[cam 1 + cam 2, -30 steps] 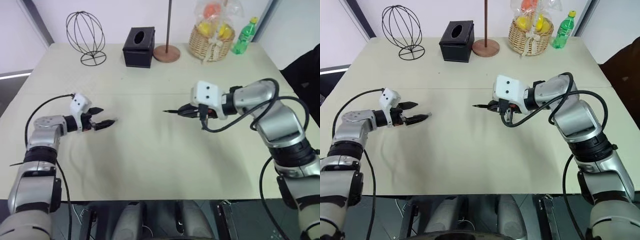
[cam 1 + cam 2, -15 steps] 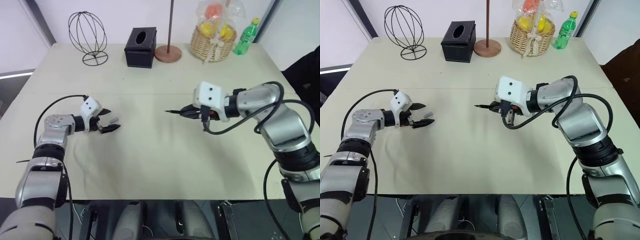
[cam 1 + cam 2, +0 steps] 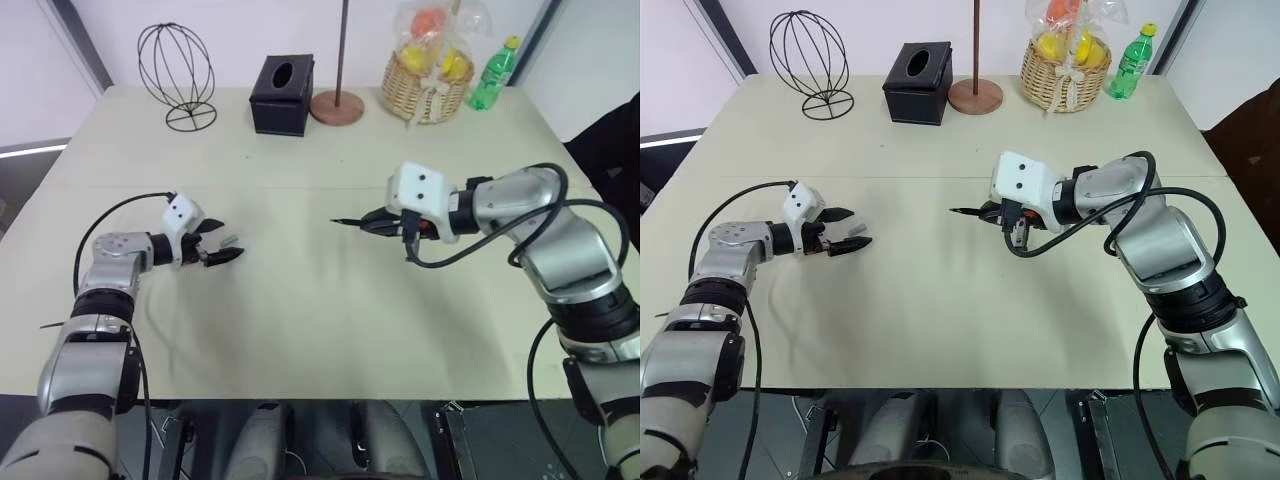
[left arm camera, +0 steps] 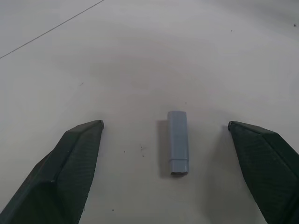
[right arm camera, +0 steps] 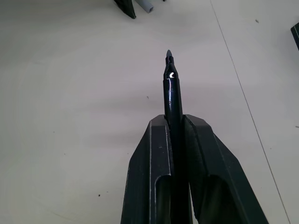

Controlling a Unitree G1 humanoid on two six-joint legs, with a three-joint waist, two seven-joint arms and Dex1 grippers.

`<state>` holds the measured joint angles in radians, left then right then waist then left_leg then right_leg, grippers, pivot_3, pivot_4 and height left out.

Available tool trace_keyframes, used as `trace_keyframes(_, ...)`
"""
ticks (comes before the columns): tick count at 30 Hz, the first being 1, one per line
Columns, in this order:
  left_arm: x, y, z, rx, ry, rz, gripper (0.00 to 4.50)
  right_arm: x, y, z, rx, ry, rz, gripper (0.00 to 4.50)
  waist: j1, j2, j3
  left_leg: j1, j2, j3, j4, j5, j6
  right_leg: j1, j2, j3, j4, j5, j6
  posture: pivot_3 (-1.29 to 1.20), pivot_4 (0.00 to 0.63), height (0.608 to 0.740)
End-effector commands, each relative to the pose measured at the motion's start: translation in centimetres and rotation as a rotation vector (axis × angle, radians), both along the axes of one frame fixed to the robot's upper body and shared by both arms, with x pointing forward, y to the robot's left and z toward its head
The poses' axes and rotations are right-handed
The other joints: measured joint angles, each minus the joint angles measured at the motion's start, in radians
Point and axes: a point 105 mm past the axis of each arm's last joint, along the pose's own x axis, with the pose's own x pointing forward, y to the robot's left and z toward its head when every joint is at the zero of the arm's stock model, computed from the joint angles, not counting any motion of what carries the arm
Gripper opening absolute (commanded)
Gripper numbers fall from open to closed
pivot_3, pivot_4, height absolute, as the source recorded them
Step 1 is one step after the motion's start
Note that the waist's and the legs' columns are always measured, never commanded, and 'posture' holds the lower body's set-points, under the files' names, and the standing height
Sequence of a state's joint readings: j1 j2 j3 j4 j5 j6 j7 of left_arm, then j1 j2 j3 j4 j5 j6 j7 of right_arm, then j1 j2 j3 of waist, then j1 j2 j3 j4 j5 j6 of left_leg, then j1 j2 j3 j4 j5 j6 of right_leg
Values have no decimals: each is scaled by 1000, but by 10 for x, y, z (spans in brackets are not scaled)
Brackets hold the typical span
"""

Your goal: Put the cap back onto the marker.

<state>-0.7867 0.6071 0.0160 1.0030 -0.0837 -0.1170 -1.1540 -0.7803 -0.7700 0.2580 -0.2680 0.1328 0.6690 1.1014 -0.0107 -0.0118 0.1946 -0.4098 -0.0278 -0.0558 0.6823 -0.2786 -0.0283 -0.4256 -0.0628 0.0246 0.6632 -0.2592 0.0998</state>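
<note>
The cap, a short grey cylinder, lies flat on the cream table at its left side. My left gripper is open and low over the table, one black finger on each side of the cap and neither touching it. In the head views the cap shows between those fingers. My right gripper is shut on the marker, a thin black stick whose pointed tip sticks out past the fingers. It is held above the table's middle, and the marker points left toward the cap.
Along the table's far edge stand a wire globe stand, a black tissue box, a brown pole on a round base, a wrapped fruit basket and a green bottle.
My left gripper has edged right, so the cap now lies between its fingers instead of at their tips. The right gripper and marker have kept still.
</note>
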Motion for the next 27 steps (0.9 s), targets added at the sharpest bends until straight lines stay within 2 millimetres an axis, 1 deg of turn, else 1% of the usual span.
trace_keyframes(1,-4,-4,-9,17,29,-29,2627,0,0,13,12,-55,7,0,-1,0,0,0,0,0,0,0,0,0,0,0,0,0,0,0,150,740)
trace_keyframes(2,-4,-4,-8,12,28,-32,2029,0,0,13,13,-56,6,0,-2,0,0,0,0,0,0,0,0,0,0,0,0,0,0,0,150,740)
trace_keyframes(6,-4,-4,-8,9,26,-30,61,0,-2,13,13,-55,0,0,-3,0,0,0,0,0,0,0,0,0,0,0,0,0,0,0,150,740)
trace_keyframes(11,-3,-1,-4,12,16,-23,61,1,-4,11,10,-49,-7,0,-3,0,0,0,0,0,0,0,0,0,0,0,0,0,0,0,150,740)
trace_keyframes(14,-2,2,3,17,-7,-19,61,4,-7,10,13,-42,-18,0,-3,0,0,0,0,0,0,0,0,0,0,0,0,0,0,0,150,740)
trace_keyframes(17,3,-1,32,24,-81,-59,61,13,-13,12,16,-46,-38,0,-4,0,0,0,0,0,0,0,0,0,0,0,0,0,0,0,150,740)
trace_keyframes(18,4,-4,44,28,-108,-91,61,16,-13,16,16,-52,-34,0,-4,0,0,0,0,0,0,0,0,0,0,0,0,0,0,0,150,740)
trace_keyframes(19,4,-7,52,30,-123,-113,61,17,-13,18,15,-57,-29,0,-4,0,0,0,0,0,0,0,0,0,1,0,0,0,0,0,150,740)
trace_keyframes(21,0,-19,69,79,-169,-205,61,20,-11,24,8,-75,-10,0,-3,0,0,0,0,0,0,0,0,-1,1,0,0,0,0,0,150,740)
trace_keyframes(24,-9,-35,86,97,-186,-317,61,26,-8,31,7,-93,-2,0,-5,0,0,-1,0,0,0,0,0,-1,1,0,0,0,0,0,150,740)
trace_keyframes(27,-19,-57,101,130,-204,-452,61,28,4,34,12,-102,44,0,-7,0,0,-1,1,0,-1,0,0,-1,1,0,0,0,0,0,150,740)
